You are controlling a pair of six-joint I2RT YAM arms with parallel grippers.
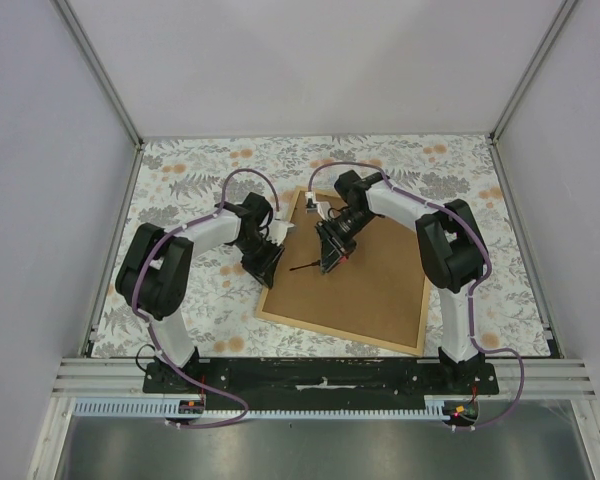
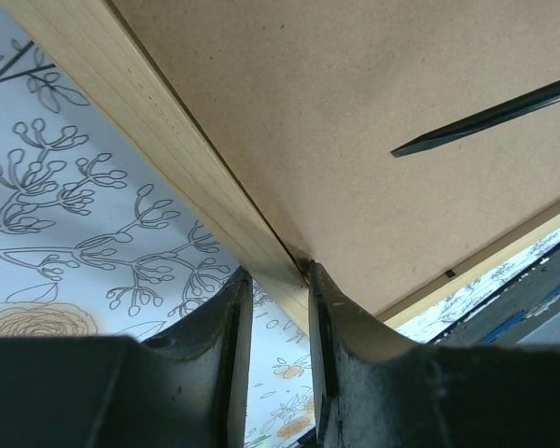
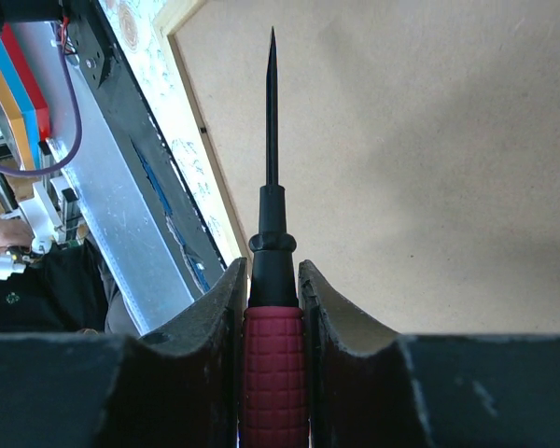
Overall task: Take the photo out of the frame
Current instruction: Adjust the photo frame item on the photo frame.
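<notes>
Frame (image 1: 350,275) lies face-down under my claws, backing (image 2: 355,112) on, photo hidden beneath: I judge removal not begun. My left claw (image 2: 275,280) pinches its rim; my right claw (image 3: 273,280) clamps a screwdriver (image 3: 272,140), tip over the backing.

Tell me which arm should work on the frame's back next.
Right. The right fingers hold the screwdriver, tip over the backing board; the left fingers only pinch the frame edge, probably steadying it.

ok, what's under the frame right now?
Floral tablecloth shows around the frame, which lies back-side up. Its brown backing board hides everything inside and beneath; no photo can be seen.
</notes>
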